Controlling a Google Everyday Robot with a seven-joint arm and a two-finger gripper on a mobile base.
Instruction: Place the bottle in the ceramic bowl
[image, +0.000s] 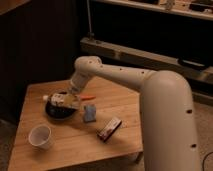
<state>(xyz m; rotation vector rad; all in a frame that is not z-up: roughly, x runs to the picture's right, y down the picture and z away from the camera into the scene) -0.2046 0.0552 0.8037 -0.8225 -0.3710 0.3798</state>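
The bottle (56, 99) is whitish with a pale cap pointing left. It lies on its side just above the black ceramic bowl (58, 113) at the left of the wooden table (75, 147). My gripper (69, 101) is over the bowl's right part, opening at the bottle's right end. The white arm (115, 72) reaches in from the right. The bowl's far side is partly hidden by the bottle and gripper.
A white cup (40, 136) stands front left. A small blue-grey block (90, 113) lies right of the bowl, and a flat dark box (109, 129) nearer the front. A thin orange item (87, 96) lies behind the block. Dark furniture stands behind the table.
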